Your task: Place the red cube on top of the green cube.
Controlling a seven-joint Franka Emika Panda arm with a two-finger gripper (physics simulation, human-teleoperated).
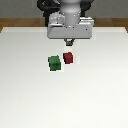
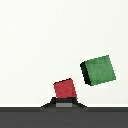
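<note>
The red cube point(image 1: 68, 58) lies on the white table, with the slightly larger green cube point(image 1: 54, 62) close beside it towards the exterior view's left. The two cubes are apart, with a narrow gap between them. My gripper point(image 1: 69, 42) hangs above the table just behind the red cube, clear of it, with its two dark fingertips closed together and nothing between them. In the wrist view the red cube point(image 2: 65, 89) sits near the dark edge of the hand and the green cube point(image 2: 98, 70) lies off to one side, turned at an angle.
The white table point(image 1: 30, 95) spreads wide around the cubes. Its wooden-coloured far edge point(image 1: 15, 23) runs behind the robot base.
</note>
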